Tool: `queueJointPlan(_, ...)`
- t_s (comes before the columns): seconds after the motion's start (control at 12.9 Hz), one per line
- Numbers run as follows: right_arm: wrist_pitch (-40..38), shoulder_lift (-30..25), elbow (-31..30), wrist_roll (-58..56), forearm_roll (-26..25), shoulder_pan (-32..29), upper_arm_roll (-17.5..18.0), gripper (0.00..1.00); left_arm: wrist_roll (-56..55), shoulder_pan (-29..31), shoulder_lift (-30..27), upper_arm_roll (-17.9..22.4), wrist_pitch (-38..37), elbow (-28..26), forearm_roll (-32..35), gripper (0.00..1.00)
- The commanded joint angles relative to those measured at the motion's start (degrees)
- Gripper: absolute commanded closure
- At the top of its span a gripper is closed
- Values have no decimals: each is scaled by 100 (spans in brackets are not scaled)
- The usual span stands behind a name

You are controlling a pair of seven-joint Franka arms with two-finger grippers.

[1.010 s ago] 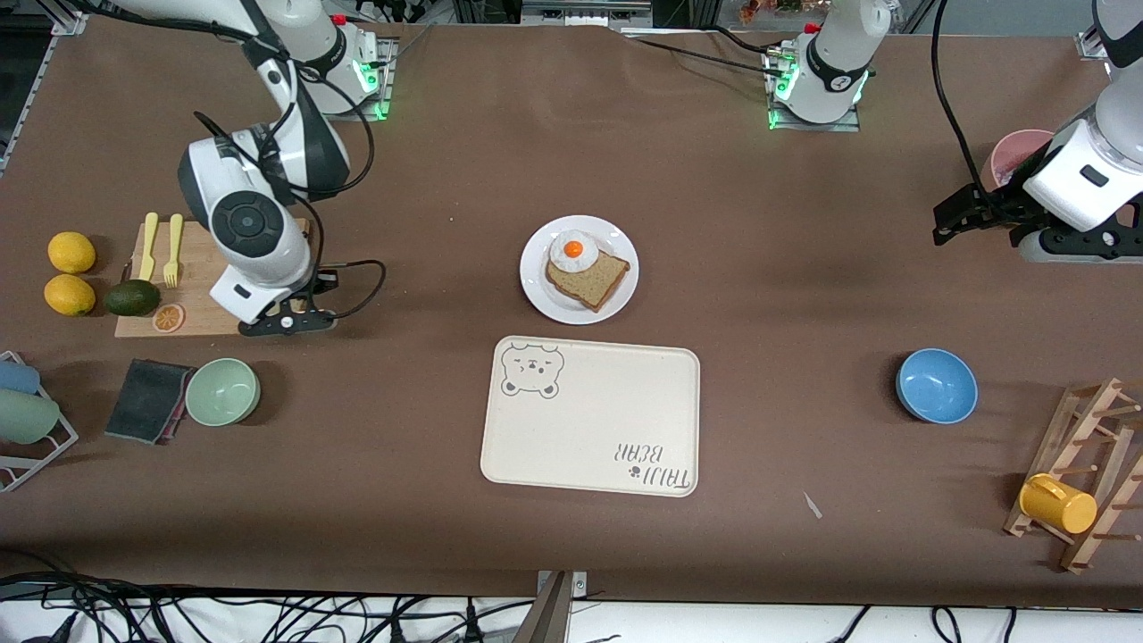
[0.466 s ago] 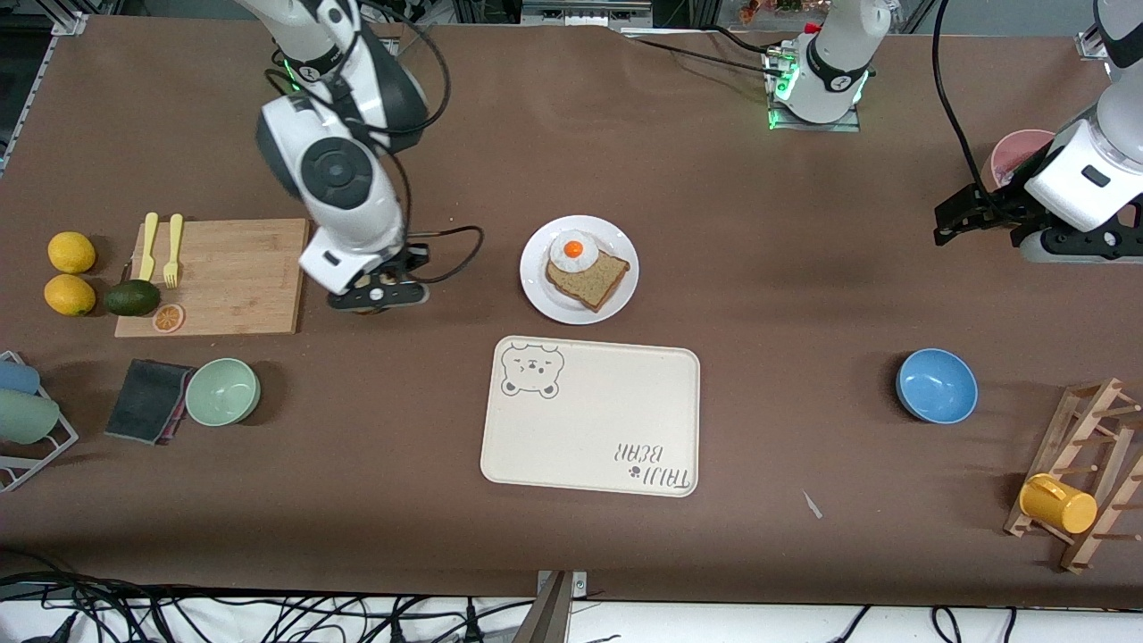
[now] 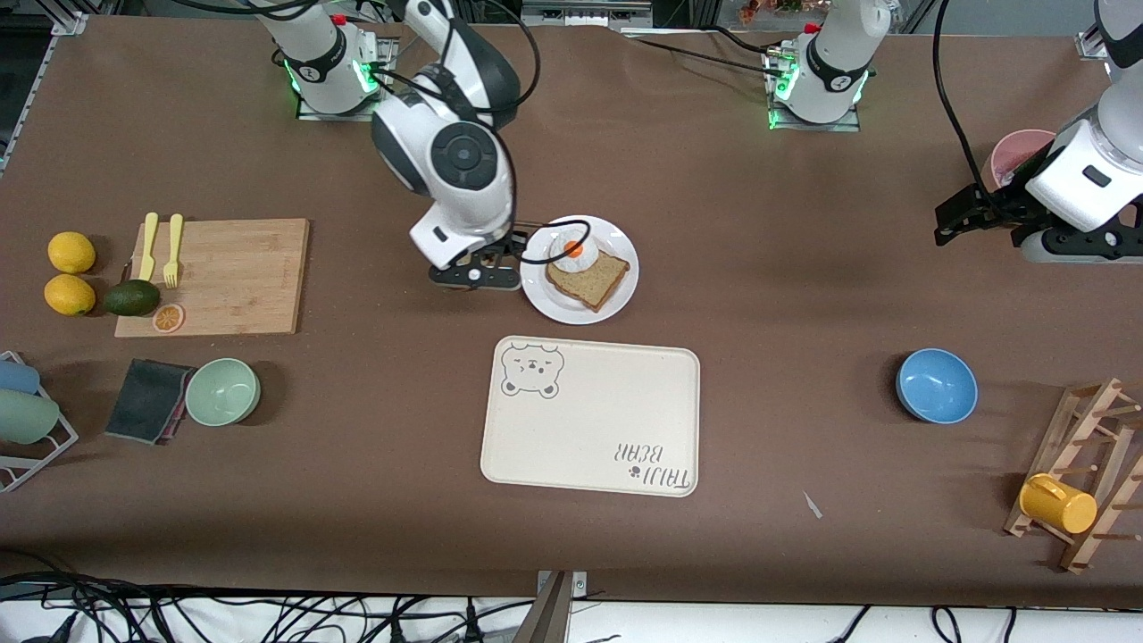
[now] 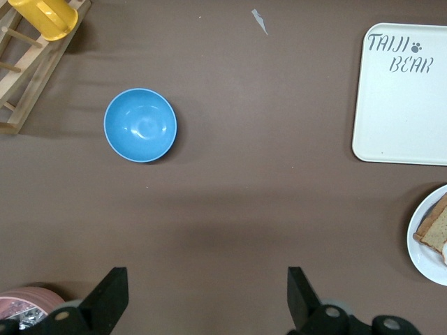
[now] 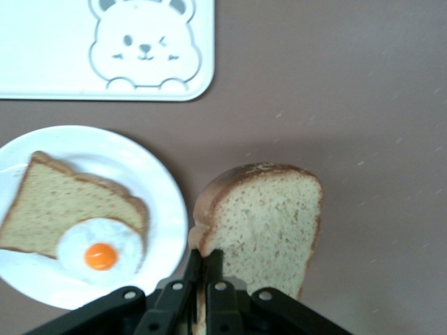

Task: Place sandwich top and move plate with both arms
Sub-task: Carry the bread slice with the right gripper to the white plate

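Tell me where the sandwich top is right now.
The sandwich top hangs pinched in the shut right gripper, over the table just beside the plate, toward the right arm's end.

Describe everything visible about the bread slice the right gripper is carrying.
The sandwich top is a light tan wholemeal slice with a dark brown crust and a domed edge, speckled crumb facing the wrist camera. The right gripper is shut on one edge, holding it flat in the air over the brown table, just beside the plate rim. In the front view the arm hides it.

From the front the sandwich top (image 5: 262, 223) is hidden under the right arm's wrist, and the left wrist view crops the plate (image 4: 419, 241).
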Motion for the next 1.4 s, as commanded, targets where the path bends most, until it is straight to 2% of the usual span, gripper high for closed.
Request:
queueJointPlan(0.0, -95, 474, 716, 885, 202, 453, -29, 100, 168, 24, 5, 22, -5, 27, -59, 0)
queueJointPlan(0.31, 255, 800, 903, 1432, 194, 876, -38, 100, 177, 24, 5, 13, -5, 27, -59, 0)
queueJointPlan(0.85, 810, 1248, 868, 1415, -271, 920, -47, 100, 168, 24, 5, 13, -5, 27, -59, 0)
queueJointPlan(1.32, 1152, 1468, 903, 1433, -281, 999, -47, 100, 168, 24, 5, 13, -5, 27, -59, 0)
